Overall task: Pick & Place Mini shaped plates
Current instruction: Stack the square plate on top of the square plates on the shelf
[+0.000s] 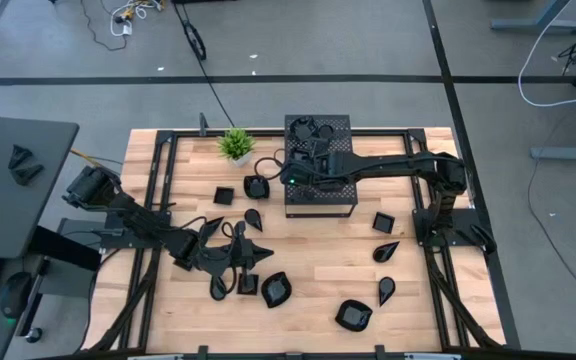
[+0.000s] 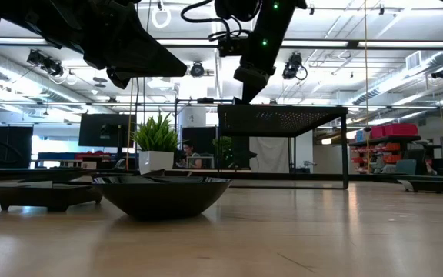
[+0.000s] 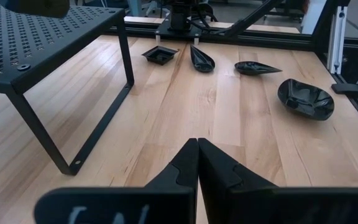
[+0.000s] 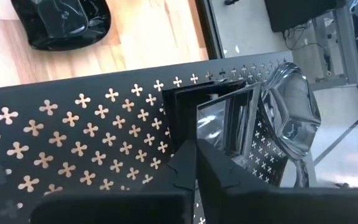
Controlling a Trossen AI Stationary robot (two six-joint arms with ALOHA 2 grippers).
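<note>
Placement looks unfinished: right pincer, closed on a square plate over the perforated box, should release it; left pincer closed too.

Glossy black mini shaped plates lie on the pale, striped wooden table. The matte black perforated metal box carries cross-shaped cutouts. The small potted plant is green.

Plates on perforated box: count unclear, right arm covers some.
</note>
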